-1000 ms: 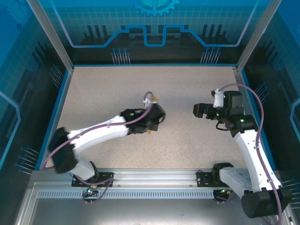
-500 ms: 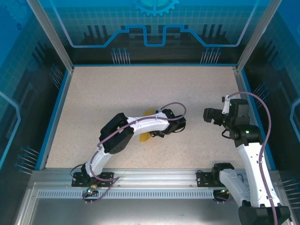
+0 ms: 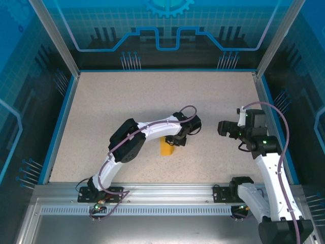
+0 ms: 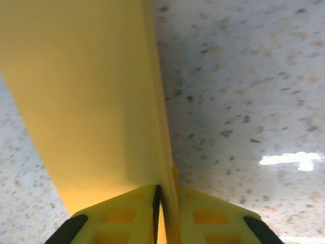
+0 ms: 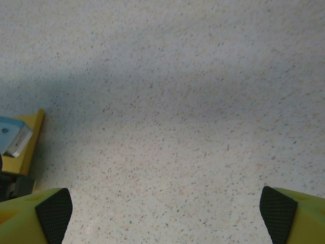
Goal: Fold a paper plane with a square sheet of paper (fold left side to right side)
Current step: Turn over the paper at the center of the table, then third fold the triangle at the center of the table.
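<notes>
The orange-yellow paper hangs down to the table at the centre, just below my left gripper. In the left wrist view its broad yellow face rises from between my fingers, and my left gripper stands nearly shut with the paper's edge pinched in the narrow slit. My right gripper hovers to the right of the paper, apart from it. Its jaws are wide open over bare table.
The speckled tabletop is bounded by blue rails on the left and right and a metal rail at the near edge. The left arm's elbow reaches across the middle.
The left arm has come down, lowering the paper to the table near its middle. The right gripper has shifted slightly right and stayed open.
</notes>
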Controlling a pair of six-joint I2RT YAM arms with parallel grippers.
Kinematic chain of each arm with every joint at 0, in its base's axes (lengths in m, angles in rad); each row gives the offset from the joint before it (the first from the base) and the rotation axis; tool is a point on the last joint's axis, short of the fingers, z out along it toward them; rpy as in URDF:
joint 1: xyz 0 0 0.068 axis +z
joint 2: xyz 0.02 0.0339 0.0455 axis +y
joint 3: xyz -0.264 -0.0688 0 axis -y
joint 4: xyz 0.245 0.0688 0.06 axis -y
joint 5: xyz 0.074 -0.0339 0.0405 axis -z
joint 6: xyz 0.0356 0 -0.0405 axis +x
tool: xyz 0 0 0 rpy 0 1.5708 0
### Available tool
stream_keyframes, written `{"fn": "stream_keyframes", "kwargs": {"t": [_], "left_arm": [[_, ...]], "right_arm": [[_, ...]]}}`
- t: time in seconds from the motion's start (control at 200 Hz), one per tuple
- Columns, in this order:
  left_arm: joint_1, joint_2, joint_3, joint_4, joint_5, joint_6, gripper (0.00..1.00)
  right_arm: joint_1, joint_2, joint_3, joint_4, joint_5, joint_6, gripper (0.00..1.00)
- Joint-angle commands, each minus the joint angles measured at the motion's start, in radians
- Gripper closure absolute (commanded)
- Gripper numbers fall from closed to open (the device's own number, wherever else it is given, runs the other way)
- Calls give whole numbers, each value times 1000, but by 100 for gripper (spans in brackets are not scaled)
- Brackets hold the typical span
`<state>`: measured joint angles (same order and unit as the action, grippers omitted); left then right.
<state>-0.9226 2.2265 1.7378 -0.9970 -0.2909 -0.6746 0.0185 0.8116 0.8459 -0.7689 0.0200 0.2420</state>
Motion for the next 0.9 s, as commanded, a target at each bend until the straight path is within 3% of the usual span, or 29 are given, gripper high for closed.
{"fn": "stream_keyframes", "kwargs": {"t": [0.0, 0.235, 0.335, 0.42, 0.495, 0.665, 0.79, 0.895], "left_arm": [[-1, 3, -24, 57, 97, 28, 70], [18, -170, -184, 220, 208, 63, 53], [46, -296, -289, 342, 308, 74, 44], [97, -413, -412, 494, 455, 56, 37], [152, -502, -514, 583, 518, 26, 34], [277, -623, -683, 630, 525, 0, 33], [337, -637, -774, 704, 578, -13, 33], [354, -594, -794, 720, 590, -11, 33]], "right_arm": [[-16, 36, -18, 15, -103, -3, 1], [-10, 124, -41, 71, -274, 11, 1], [18, 182, -55, 117, -360, 16, 1], [67, 270, -44, 139, -404, 8, 1], [139, 360, -18, 151, -397, 6, 2], [330, 580, 80, 208, -332, 34, 13], [407, 728, 159, 255, -324, 72, 23], [450, 785, 205, 261, -304, 86, 24]]}}
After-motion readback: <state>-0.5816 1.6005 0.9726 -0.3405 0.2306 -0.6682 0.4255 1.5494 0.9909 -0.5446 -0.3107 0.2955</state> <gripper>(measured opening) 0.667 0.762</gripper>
